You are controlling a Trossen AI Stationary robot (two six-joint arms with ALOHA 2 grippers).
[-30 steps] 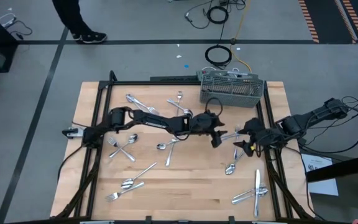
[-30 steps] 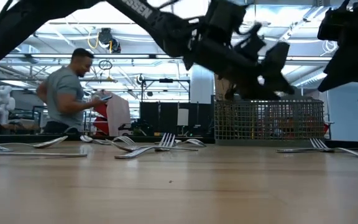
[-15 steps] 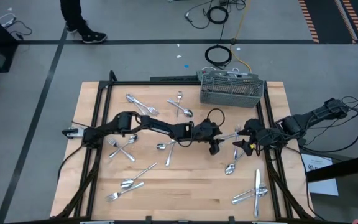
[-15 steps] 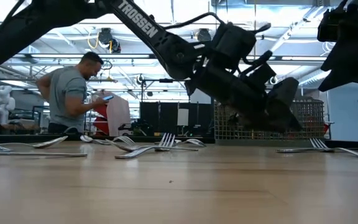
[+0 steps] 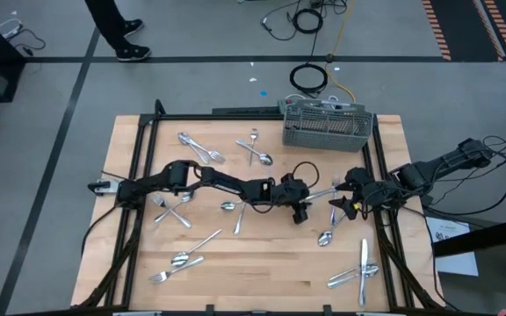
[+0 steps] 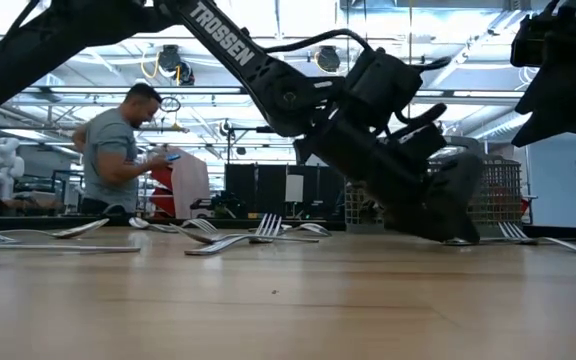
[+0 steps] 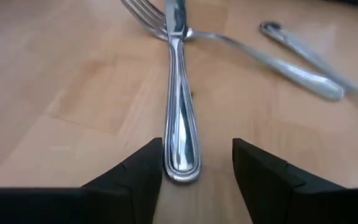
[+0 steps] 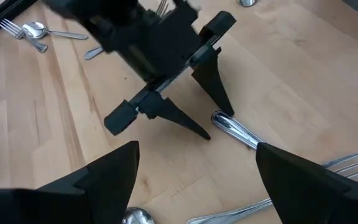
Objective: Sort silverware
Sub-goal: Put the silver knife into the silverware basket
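The silverware lies scattered over the wooden table (image 5: pixel 253 281). My left gripper (image 7: pixel 197 155) is open and low over the table near its middle (image 5: pixel 301 213), slanting down. Its fingers stand on either side of the free end of one silver piece's handle (image 7: pixel 182 165), which lies flat on the wood; the piece's head runs out of the picture. A fork (image 7: pixel 148 12) crosses it farther on. My right gripper (image 5: pixel 343 204) hangs open just to the right, above the table, with nothing between its fingers (image 8: pixel 197 149). My left gripper straddles the handle's free end (image 7: pixel 180 171), coming slanting from above and along the piece. One finger (image 7: pixel 148 171) stands right against the handle's edge; whether it touches I cannot tell. The piece lies flat on the table.
The grey caddy (image 5: pixel 328 125) stands at the far edge. Crossed forks (image 5: pixel 176 209), spoons (image 5: pixel 257 156) and a spoon (image 5: pixel 326 235) lie around; knives and forks (image 5: pixel 358 272) sit at the near right. A person (image 6: pixel 118 150) stands beyond the table.
My left gripper has come down from well above the table to just over it, tipping further downward and drifting a little toward the near edge, still open. The person behind the table has walked slightly.
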